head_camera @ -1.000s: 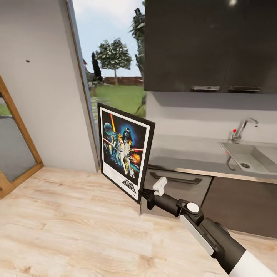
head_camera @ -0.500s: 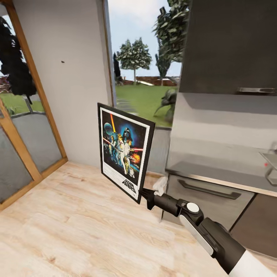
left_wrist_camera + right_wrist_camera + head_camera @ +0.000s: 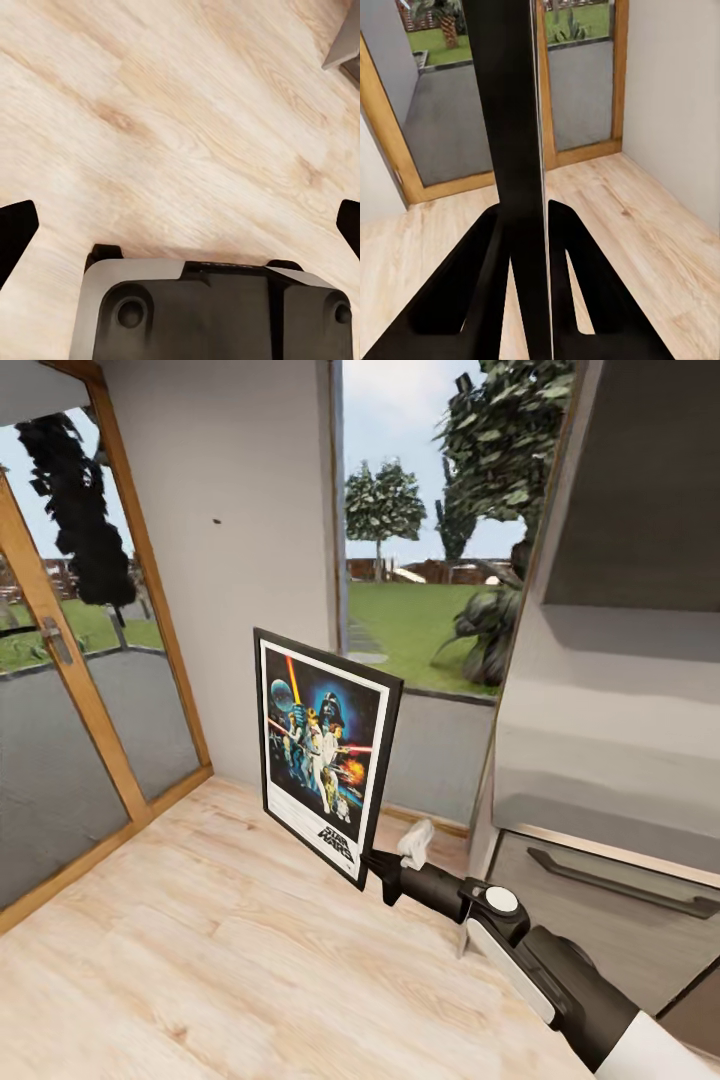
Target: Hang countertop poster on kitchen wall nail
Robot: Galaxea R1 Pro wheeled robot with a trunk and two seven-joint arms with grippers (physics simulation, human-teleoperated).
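View swung leftward — framed poster upright, clamped in right end effector.

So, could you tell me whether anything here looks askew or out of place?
The poster hangs tilted, pinched only at its lower corner by the right gripper, well below the wall nail. Nothing looks damaged.

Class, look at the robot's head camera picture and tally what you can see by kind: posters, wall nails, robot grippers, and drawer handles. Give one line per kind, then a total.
Posters: 1, the poster held up by the right gripper
Wall nails: 1, the nail on the grey wall
Grippers: 1, the right gripper
Drawer handles: 1, the drawer handle
Total: 4
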